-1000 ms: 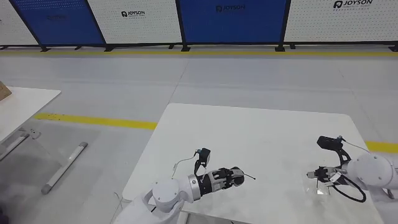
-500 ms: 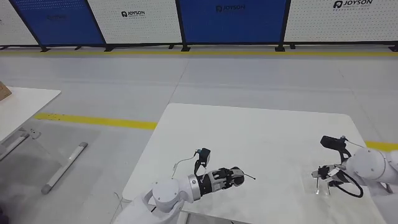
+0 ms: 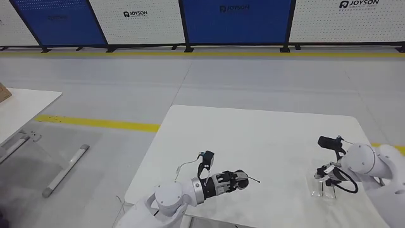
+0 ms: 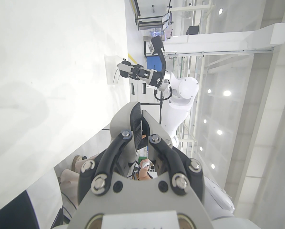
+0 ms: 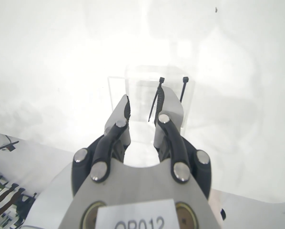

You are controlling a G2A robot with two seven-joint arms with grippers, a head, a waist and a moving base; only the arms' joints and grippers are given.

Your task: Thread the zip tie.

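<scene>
In the top view, the left gripper [image 3: 243, 178] sits low in the frame, a little right of centre, near the front edge of the white rectangular table [image 3: 253, 133]. Its fingers are pressed together. A thin black strip [image 3: 253, 180] pokes out of them toward the right of the frame. I take it for a zip tie, pinched near one end so that the free length can be steered.

At the lower right of that view, the right gripper [image 3: 322, 175] hangs just over a small clear acrylic stand [image 3: 320, 192] standing on the table. Its wrist camera shows the fingers spread apart, with nothing between them. Two more thin black plastic zip ties stand in the stand, square heads up. The near tie [image 5: 158, 96] leans close against one finger, and the far tie [image 5: 183, 89] is just beyond that finger.

The stand seems to be there to keep the ties upright and reachable. The spread fingers facing it suggest the right arm is lining up to grip one, probably the near tie. The two arms are well apart, so threading has not yet begun.
</scene>
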